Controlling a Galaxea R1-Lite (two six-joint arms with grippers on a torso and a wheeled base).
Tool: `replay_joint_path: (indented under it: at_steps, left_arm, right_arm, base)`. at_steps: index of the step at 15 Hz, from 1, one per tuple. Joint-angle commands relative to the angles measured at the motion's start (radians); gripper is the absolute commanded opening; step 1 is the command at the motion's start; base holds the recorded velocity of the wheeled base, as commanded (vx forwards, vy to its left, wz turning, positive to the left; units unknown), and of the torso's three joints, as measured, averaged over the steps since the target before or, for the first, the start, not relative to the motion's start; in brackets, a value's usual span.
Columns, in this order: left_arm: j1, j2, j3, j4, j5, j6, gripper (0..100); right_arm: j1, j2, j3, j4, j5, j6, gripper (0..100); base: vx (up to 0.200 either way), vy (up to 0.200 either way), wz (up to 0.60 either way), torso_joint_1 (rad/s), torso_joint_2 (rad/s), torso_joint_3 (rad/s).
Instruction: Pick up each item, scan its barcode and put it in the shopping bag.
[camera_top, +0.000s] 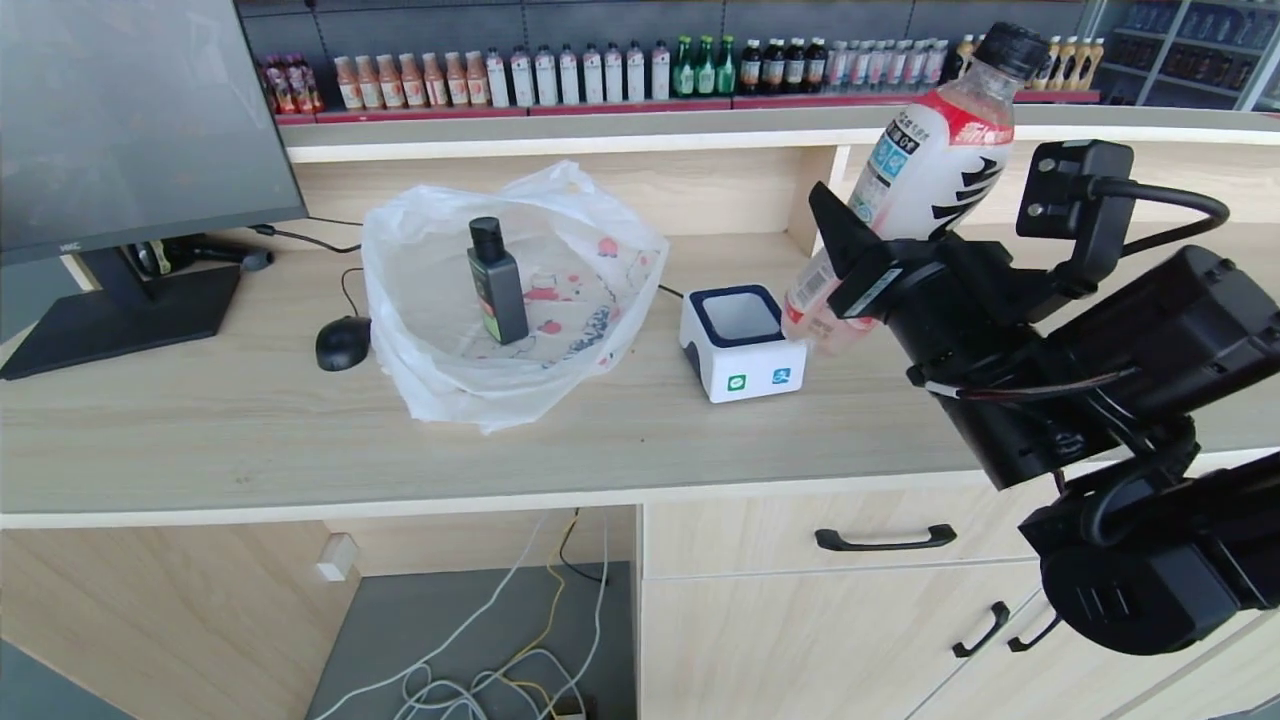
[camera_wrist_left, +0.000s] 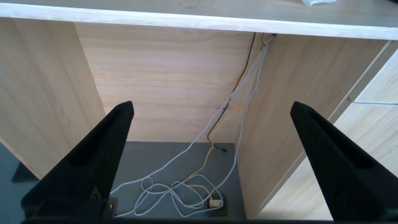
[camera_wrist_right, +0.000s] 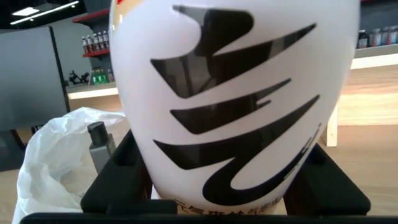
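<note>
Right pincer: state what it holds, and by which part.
The right pincer grips the drink bottle by its middle, well above the base. The left pincer is open and empty.

We see the counter (camera_top: 200, 440) bright and evenly lit from overhead. Short, soft shadows lie under the mouse (camera_top: 343, 342), the bag (camera_top: 440, 380) and the scanner (camera_top: 740, 345). The dark screen of the monitor (camera_top: 130, 110) carries a dull sheen. Straight lines lean a little toward the sides of the head view. Under the counter we find shade, deepening toward the floor (camera_wrist_left: 174, 155), and the fingers (camera_wrist_left: 93, 168) of the left gripper (camera_wrist_left: 211, 107) read as flat black shapes. In the right wrist view the white label of the bottle (camera_wrist_right: 236, 106) glares, and strip lights (camera_wrist_right: 46, 11) glow overhead.
</note>
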Motion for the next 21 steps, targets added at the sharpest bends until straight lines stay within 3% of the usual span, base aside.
replay_joint_path:
  at_steps: [1, 13, 18, 21]
  left_arm:
    - [-0.002, 0.0, 0.0, 0.0, 0.0, -0.001, 100]
    - [-0.002, 0.0, 0.0, 0.0, 0.0, -0.001, 100]
    - [-0.002, 0.0, 0.0, 0.0, 0.0, 0.002, 100]
    - [-0.002, 0.0, 0.0, 0.0, 0.0, 0.002, 100]
  right_arm:
    - [0.002, 0.006, -0.001, 0.003, 0.001, -0.002, 0]
    - [0.003, 0.04, -0.024, 0.003, 0.002, 0.001, 0]
    - [0.02, 0.053, -0.019, 0.003, 0.002, 0.0, 0]
    - [0.078, 0.066, -0.016, 0.003, 0.005, 0.0, 0]
  base:
    - [0.0, 0.2, 0.0, -0.002, 0.0, 0.007]
    - [0.0, 0.2, 0.0, 0.002, 0.0, 0.003]
    - [0.0, 0.0, 0.0, 0.0, 0.0, 0.0]
    - [0.0, 0.0, 0.0, 0.0, 0.0, 0.0]
